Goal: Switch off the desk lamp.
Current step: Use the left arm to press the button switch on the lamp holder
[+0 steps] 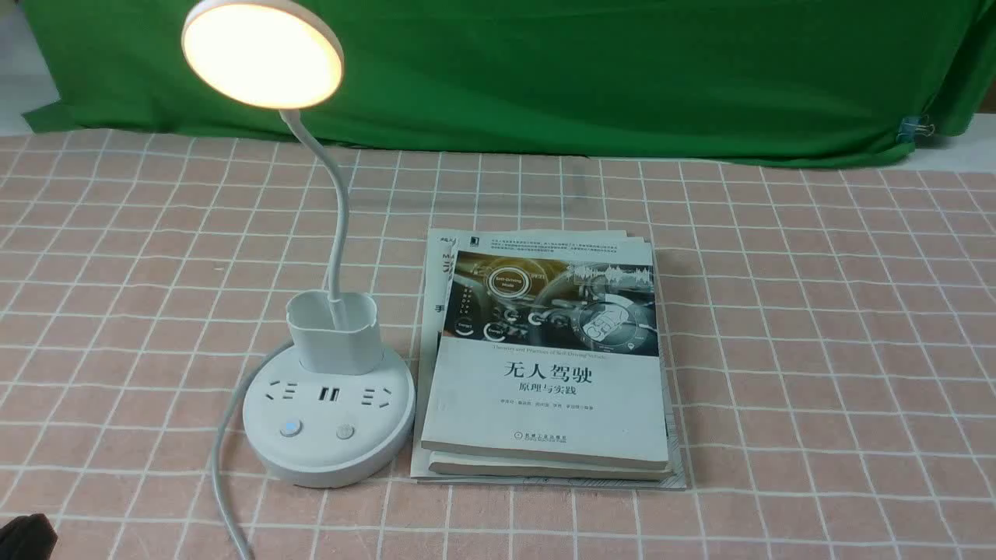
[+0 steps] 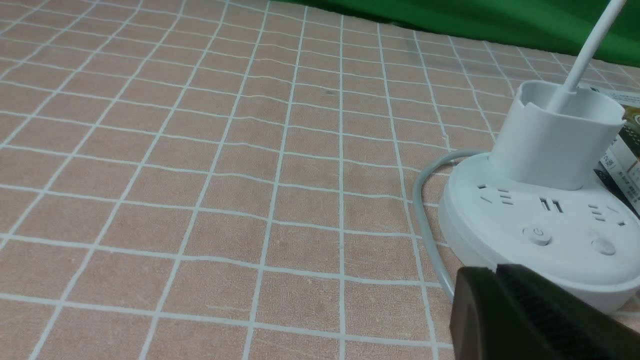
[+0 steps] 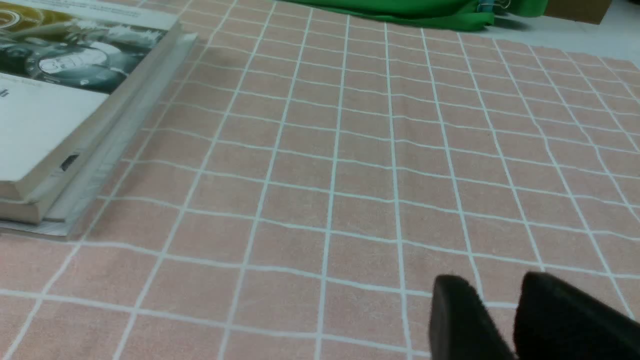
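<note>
Right of the desk lamp (image 1: 328,435), the stack of books (image 1: 548,365) blocks a low pass, with only a slim gap beside the lamp's base. Left of the lamp, the surface (image 1: 117,311) lies open except for the cable (image 1: 226,435) near its base.

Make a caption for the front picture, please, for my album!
A glowing desk lamp stands left of stacked books, its grey cord trailing across the tile-patterned tabletop.
</note>
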